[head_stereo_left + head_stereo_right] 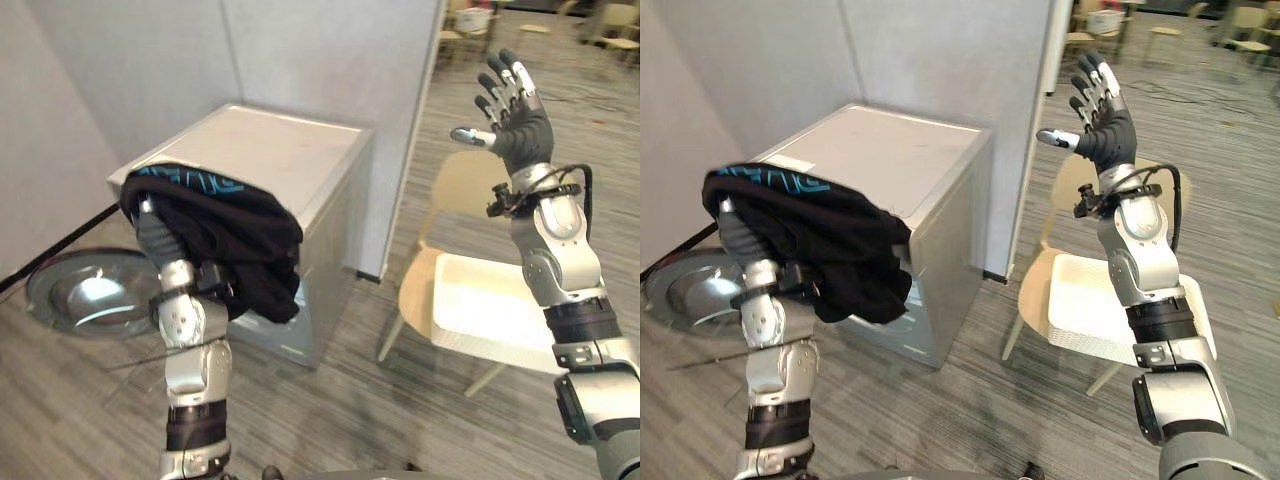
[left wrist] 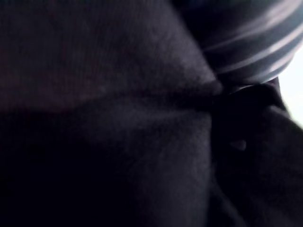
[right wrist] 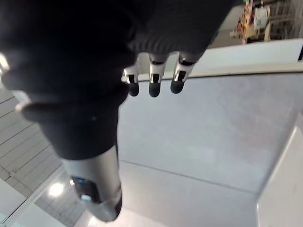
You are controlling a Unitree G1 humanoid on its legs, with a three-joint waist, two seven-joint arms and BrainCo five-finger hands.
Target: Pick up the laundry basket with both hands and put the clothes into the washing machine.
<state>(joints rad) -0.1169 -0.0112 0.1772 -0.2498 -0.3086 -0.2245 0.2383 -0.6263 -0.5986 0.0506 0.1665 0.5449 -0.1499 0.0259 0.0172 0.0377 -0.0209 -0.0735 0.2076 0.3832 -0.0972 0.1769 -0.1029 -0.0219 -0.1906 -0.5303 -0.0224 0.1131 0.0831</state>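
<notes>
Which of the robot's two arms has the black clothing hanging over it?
The left arm, by the washing machine: the black garment covers its far end. The right hand is raised bare, fingers spread.

The garment is seen to be soft, matt black cloth, loosely folded, with a blue print along its upper edge. In the left wrist view its surface is shown as fine and slightly fuzzy. The washing machine is clad in smooth silver-grey sheet metal with a dull satin sheen, while its round door is finished glossy and reflective. The laundry basket is made of matt white plastic. The chair is given a smooth beige shell. The right robot hand is covered in a dark ribbed material, and its fingers are finished in silver with dark tips. The floor is laid in grey, streaked, matt strips.
</notes>
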